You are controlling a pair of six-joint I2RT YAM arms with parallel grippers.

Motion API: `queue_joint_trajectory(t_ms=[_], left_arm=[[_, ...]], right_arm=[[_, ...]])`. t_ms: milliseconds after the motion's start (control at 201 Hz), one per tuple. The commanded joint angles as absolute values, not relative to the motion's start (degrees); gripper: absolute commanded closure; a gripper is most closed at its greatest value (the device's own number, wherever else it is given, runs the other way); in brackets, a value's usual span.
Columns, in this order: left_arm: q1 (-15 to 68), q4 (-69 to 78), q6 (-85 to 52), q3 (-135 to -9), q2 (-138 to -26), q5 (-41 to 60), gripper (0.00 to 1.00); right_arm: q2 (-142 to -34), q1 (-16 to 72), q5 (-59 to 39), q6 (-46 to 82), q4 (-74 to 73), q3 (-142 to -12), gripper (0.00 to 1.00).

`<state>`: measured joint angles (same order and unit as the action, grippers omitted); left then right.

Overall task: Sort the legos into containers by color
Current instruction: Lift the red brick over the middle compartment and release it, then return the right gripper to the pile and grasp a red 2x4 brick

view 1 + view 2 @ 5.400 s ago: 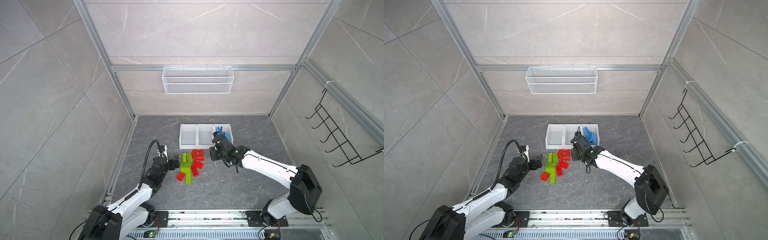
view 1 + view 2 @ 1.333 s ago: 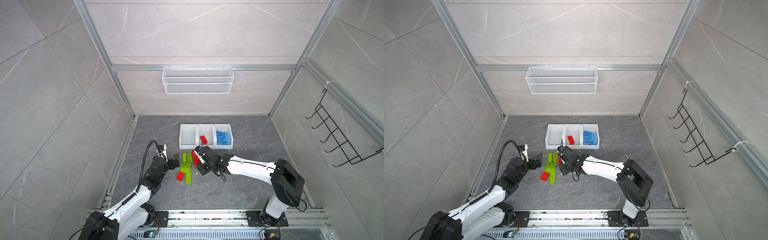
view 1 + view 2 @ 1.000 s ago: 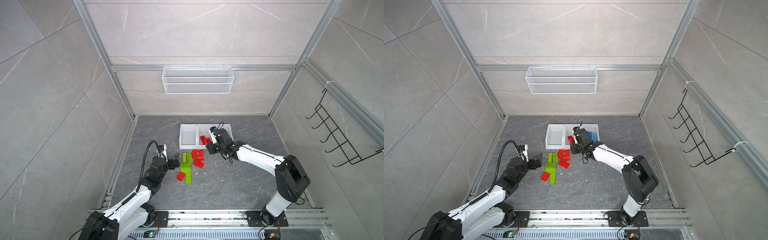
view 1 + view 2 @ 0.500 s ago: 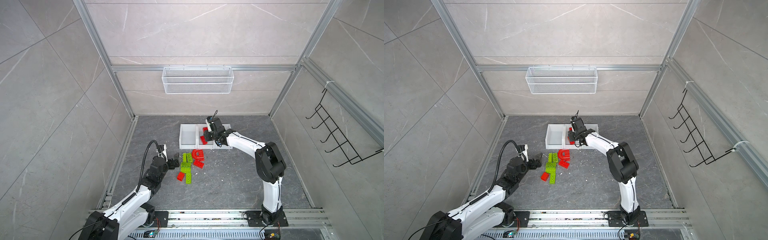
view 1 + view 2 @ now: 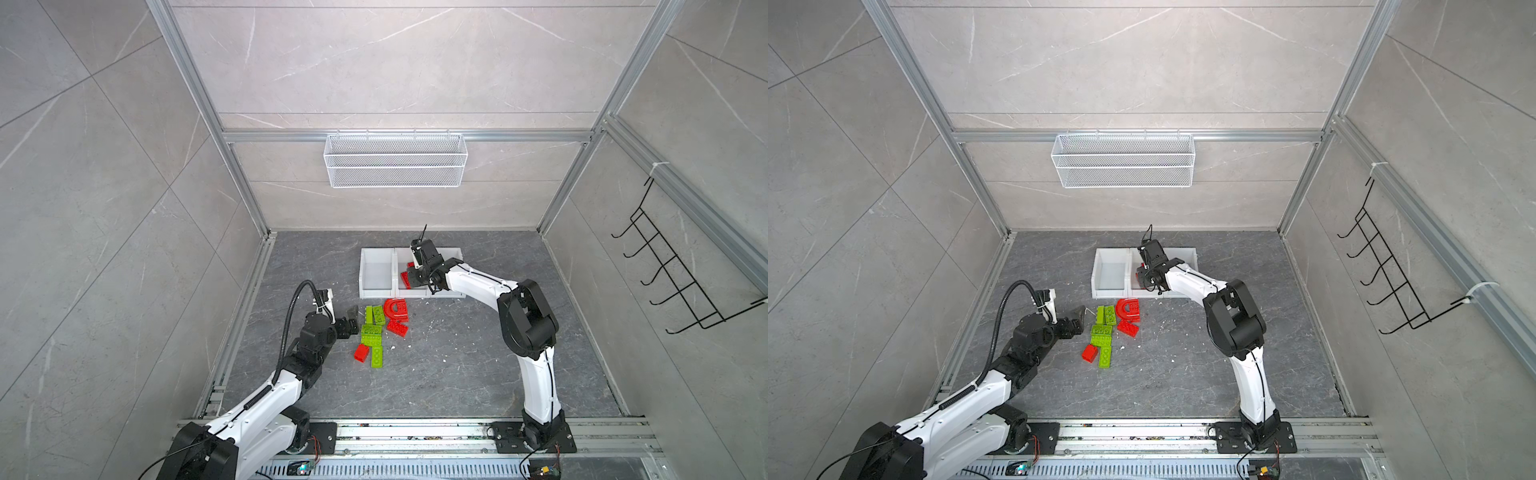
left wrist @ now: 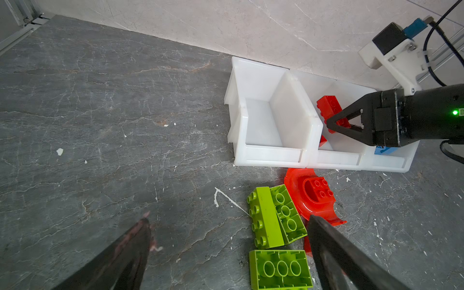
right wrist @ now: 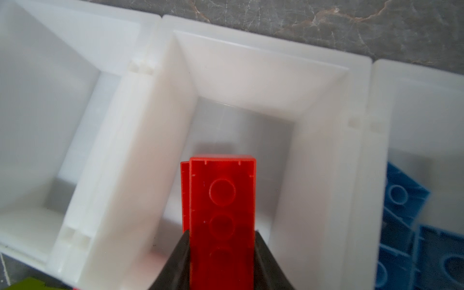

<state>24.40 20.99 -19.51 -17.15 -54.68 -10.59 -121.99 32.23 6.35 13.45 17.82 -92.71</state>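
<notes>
Within the last second or so the white right arm (image 5: 478,282) has swung across from the loose pile to the bins, while the white left arm (image 5: 270,390) has not shifted. On the dark grey marbled counter (image 5: 457,374) the row of three joined white plastic bins (image 5: 376,293) sits toward the back wall. The empty left bin (image 6: 258,123) has nothing in it, the middle bin (image 7: 263,75) lies under the right arm, and the right bin holds blue studded bricks (image 7: 401,238). In front of the bins is the unsorted pile. It holds several lime green studded bricks (image 5: 371,329), a red arch-shaped piece (image 5: 395,309) and two small red bricks (image 5: 397,327). The left hand (image 6: 228,219) hangs spread wide just beside the green bricks, holding nothing. The right hand (image 7: 222,233) is closed narrowly on a long red studded brick (image 7: 222,195), which is held over the middle bin and within its walls. A scrap of red (image 6: 322,140) shows lower in that bin. The step in hand looks like the drop of this red brick. The next move calls for the jaws to part enough for the brick to fall free, then a lift clear of the bin walls before a return for the arch and the other reds. The greens would suit the empty bin.
</notes>
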Motion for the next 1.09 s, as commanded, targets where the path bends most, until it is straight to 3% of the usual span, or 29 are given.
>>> queue_joint_trajectory(t_ms=[0,234,418,682,1085], left_arm=[[24.3,22.9,-18.8,-18.0,-54.6,-11.5,0.01],[24.3,22.8,-18.8,-18.0,-54.5,-11.6,0.01],[24.3,22.8,-18.8,-18.0,-54.3,-12.0,0.01],[24.3,23.0,-18.9,-18.1,-54.6,-11.6,0.01],[24.3,23.1,-18.7,-18.2,-55.3,-11.7,0.01]], right_arm=[[-122.8,32.1,7.3,13.0,19.6,-94.6,0.56],[-117.3,32.5,4.4,13.0,20.1,-92.1,0.45],[-107.9,35.5,-3.4,13.1,15.1,-80.8,0.39],[-104.7,42.5,-8.7,14.2,10.2,-68.6,0.38],[-110.1,46.5,-10.1,15.0,8.6,-70.9,0.4]])
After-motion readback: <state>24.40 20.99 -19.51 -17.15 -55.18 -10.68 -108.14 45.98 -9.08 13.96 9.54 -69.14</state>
